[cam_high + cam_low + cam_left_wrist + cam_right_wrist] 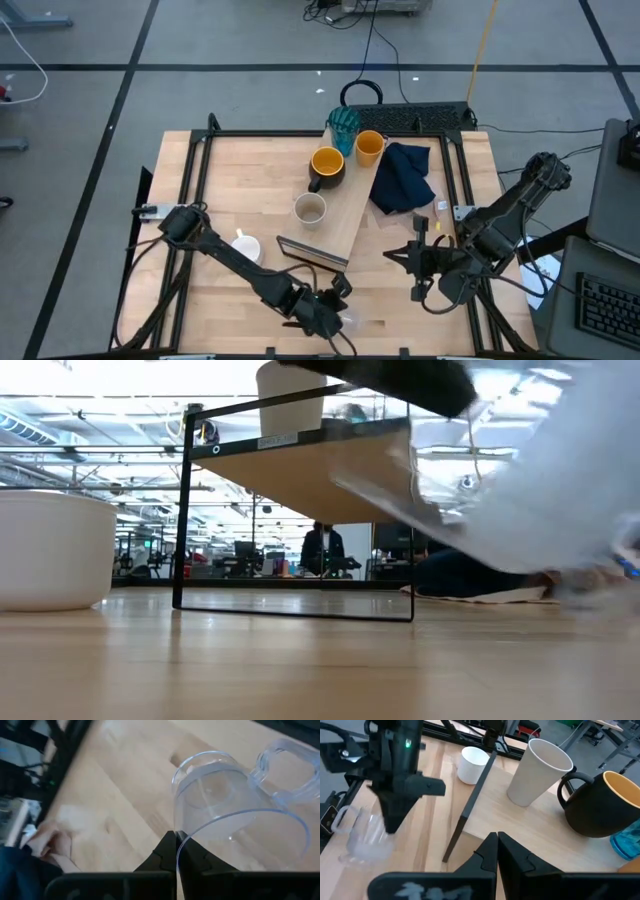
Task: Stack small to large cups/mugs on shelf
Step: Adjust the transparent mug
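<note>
My left gripper [335, 318] is near the table's front edge, shut on a small clear glass [220, 795] with a handle [292, 770]. The shelf [350, 215], a light-wood board on a black frame [185, 510], runs from mid-table to the far edge. On it stand a beige cup [310, 208], a dark mug with yellow inside [327, 165], an orange cup [369, 147] and a teal tumbler [343, 125]. A white mug [245, 245] stands on the table left of the shelf. My right gripper [395, 256] hovers shut right of the shelf, holding nothing. My left gripper pinches the clear glass by its rim [186, 851], with the glass wall passing between the two fingers [165, 852]. The fingers slant down from the table's left. The glass hangs tilted below them, mouth toward the gripper, and in the low view looks clear of the table.
A navy cloth [403, 177] lies right of the shelf's far half. A black metal frame [200, 150] borders the table top. Bare wood shows between the white mug and the glass. People and desks show in the room beyond the table.
</note>
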